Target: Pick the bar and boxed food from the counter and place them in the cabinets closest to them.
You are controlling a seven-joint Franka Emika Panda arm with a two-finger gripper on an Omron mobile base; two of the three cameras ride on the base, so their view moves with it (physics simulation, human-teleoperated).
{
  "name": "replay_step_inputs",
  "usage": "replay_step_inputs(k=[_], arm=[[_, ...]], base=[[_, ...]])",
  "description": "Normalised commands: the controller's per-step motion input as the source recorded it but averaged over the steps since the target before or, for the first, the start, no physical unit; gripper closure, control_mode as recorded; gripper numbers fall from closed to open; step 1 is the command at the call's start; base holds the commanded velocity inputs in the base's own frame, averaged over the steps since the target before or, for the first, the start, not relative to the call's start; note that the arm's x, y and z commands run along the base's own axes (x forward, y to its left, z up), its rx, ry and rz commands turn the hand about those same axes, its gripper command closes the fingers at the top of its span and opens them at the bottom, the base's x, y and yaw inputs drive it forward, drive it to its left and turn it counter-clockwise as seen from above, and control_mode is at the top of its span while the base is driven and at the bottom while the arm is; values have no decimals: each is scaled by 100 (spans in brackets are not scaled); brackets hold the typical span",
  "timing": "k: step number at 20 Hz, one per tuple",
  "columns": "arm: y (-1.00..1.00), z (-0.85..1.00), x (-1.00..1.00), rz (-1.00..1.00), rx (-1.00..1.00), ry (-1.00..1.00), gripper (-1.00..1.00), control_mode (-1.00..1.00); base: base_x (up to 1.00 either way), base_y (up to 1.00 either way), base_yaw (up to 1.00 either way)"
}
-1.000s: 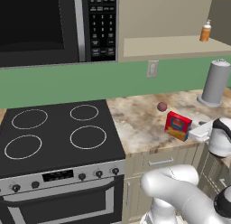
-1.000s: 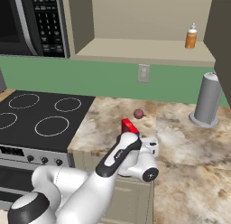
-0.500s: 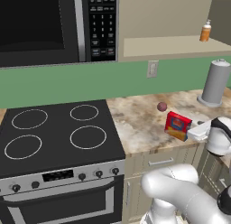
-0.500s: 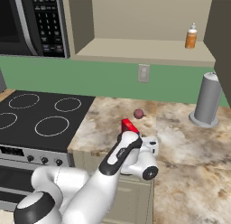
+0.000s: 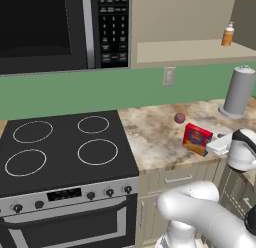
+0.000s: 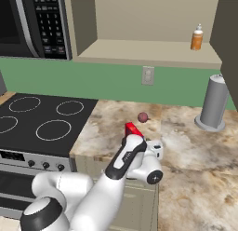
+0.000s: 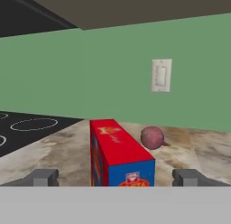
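The boxed food, a red carton with a blue and yellow label, stands on edge on the marbled counter. My gripper is open, its two dark fingertips wide apart on either side of the carton's near end and not touching it. From the left base view my gripper sits just right of the boxed food on the counter. In the right base view my arm covers most of the boxed food. An open cabinet hangs above the counter. The bar is out of view.
A small dark-red ball lies just behind the carton. A grey cylinder stands at the right. An orange bottle sits on the cabinet shelf. The black stovetop and microwave are to the left.
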Motion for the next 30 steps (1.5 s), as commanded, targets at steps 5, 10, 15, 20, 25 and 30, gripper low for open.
replay_step_inputs(k=[5,10,15,20,25,30], arm=[[0,-4,9,0,0,0,-100,-100],[0,-5,11,0,0,0,-100,-100],[0,-4,7,0,0,0,-100,-100],[0,-6,9,0,0,0,-100,-100],[0,-6,10,0,0,0,-100,-100],[0,-5,10,0,0,0,-100,-100]], base=[[0,0,0],[0,0,0],[0,0,0],[0,0,0],[0,0,0],[0,0,0]])
